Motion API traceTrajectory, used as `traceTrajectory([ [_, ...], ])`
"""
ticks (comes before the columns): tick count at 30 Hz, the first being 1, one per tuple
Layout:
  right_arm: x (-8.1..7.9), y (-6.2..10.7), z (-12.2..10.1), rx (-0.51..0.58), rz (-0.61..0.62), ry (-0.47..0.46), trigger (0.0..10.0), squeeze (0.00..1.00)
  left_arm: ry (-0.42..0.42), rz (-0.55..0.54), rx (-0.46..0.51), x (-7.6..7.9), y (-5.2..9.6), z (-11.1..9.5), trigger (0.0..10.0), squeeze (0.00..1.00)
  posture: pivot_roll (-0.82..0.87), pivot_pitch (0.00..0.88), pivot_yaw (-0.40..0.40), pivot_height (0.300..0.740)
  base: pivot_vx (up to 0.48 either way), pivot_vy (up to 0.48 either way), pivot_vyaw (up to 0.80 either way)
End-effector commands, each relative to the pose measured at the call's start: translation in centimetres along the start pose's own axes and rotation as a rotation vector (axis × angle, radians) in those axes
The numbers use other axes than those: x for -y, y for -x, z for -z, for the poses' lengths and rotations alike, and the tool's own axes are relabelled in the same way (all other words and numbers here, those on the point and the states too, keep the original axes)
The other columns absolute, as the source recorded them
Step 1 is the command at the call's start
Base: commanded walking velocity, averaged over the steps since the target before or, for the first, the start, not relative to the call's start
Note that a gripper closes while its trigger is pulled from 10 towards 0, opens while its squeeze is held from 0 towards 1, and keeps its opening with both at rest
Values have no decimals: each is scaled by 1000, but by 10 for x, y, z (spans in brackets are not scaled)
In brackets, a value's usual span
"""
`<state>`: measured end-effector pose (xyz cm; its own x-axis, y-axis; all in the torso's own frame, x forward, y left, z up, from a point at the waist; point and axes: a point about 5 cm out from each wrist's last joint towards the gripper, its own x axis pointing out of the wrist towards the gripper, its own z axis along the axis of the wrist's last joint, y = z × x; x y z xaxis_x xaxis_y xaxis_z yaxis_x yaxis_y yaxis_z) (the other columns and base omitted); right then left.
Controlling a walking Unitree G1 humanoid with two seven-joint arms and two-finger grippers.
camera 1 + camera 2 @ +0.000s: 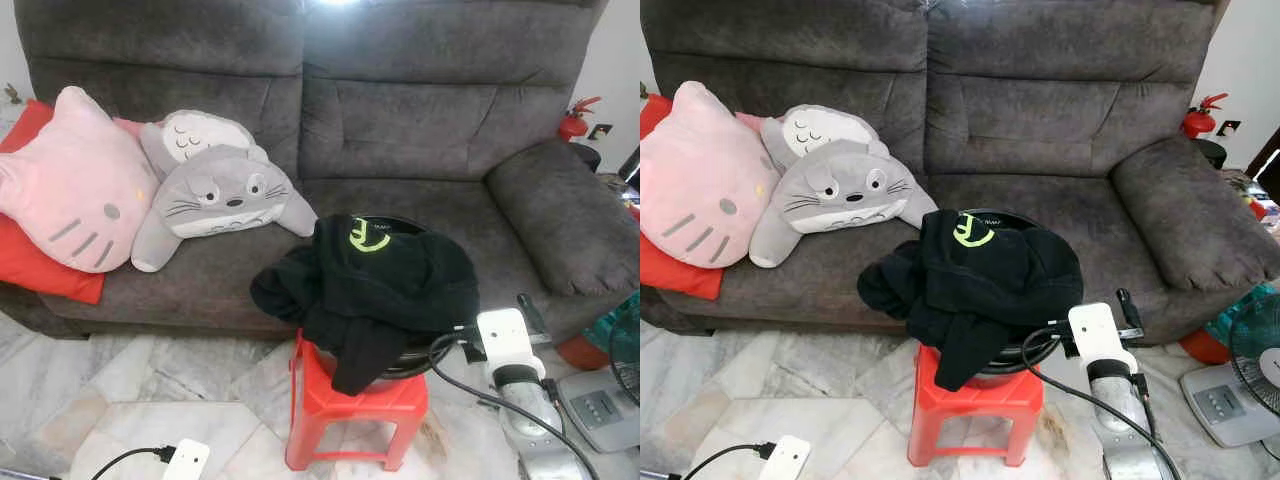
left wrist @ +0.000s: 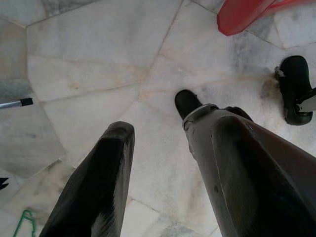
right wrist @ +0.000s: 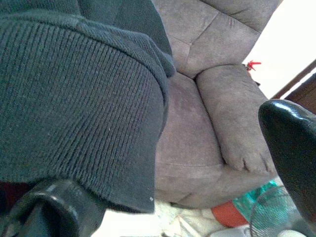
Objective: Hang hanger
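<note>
The left wrist view looks down on the pale marble tile floor (image 2: pixel 98 64). The left end effector (image 2: pixel 158 123) hangs above it with its two black fingers (image 2: pixel 98 182) apart and nothing between them. At the very edge of that picture a thin green wire loop (image 2: pixel 22 222) lies on the tiles. It looks like part of a hanger, though too little shows to be sure. A corner of the red plastic stool (image 2: pixel 242 15) also shows there.

The right wrist view gives the ribbed knit cuff of the black garment (image 3: pixel 74 108) close up, draped over one finger (image 3: pixel 49 207) of the right end effector (image 3: pixel 165 158). The other finger (image 3: pixel 291 148) stands well apart, so the fingers are spread and not clamped on the cloth.

From the head, the black garment with a yellow-green logo (image 1: pixel 385 280) lies heaped on a round black vessel (image 1: pixel 410 362). The vessel sits on the red stool in front of a grey fabric sofa (image 1: pixel 420 130). The right arm's white wrist block (image 1: pixel 503 342) is just beside the heap.

On the sofa lie a pink cat-face cushion (image 1: pixel 65 180), a grey plush creature (image 1: pixel 220 195) and a red cushion (image 1: pixel 35 262). A red fire extinguisher (image 1: pixel 575 120) stands past the sofa's arm, and a fan (image 1: pixel 1255 365) is on the floor to the right.
</note>
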<state>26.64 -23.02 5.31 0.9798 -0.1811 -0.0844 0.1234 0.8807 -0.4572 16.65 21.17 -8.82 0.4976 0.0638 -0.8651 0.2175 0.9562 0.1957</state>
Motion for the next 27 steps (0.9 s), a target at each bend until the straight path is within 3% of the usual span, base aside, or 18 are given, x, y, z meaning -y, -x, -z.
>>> traceTrajectory([
  [1, 4, -2, 3, -4, -2, -21, 10000, 0, -8, -8, -9, -1, 0, 2, 10000, 0, -182, 62, -53, 740, 0, 0, 0],
  [8, 3, -11, 2, 9, -5, -64, 10000, 0, -13, -11, -4, -2, 0, 1, 10000, 0, -176, 59, -50, 740, 0, 0, 0],
  [9, 3, -11, 2, 13, -3, -62, 6157, 0, -14, -12, -4, -2, 0, 1, 10000, 0, -175, 57, -50, 740, 0, 0, 0],
  [10, 4, -12, 2, 16, 4, -60, 627, 0, -14, -13, -4, -2, 0, 1, 10000, 0, -175, 57, -50, 740, 0, 0, 0],
  [11, 6, -12, 2, 19, 14, -63, 0, 0, -15, -14, -4, -2, 0, 1, 10000, 0, -173, 57, -50, 740, 0, 0, 0],
  [19, 6, -11, 4, 17, 6, -91, 0, 0, -20, -14, -5, -2, 0, 1, 10000, 0, -171, 60, -52, 740, 0, 0, 0],
  [27, -1, -13, 9, -21, -3, -204, 0, 0, -21, -14, -6, -2, 0, 2, 10000, 0, -164, 58, -54, 740, 0, 0, 0],
])
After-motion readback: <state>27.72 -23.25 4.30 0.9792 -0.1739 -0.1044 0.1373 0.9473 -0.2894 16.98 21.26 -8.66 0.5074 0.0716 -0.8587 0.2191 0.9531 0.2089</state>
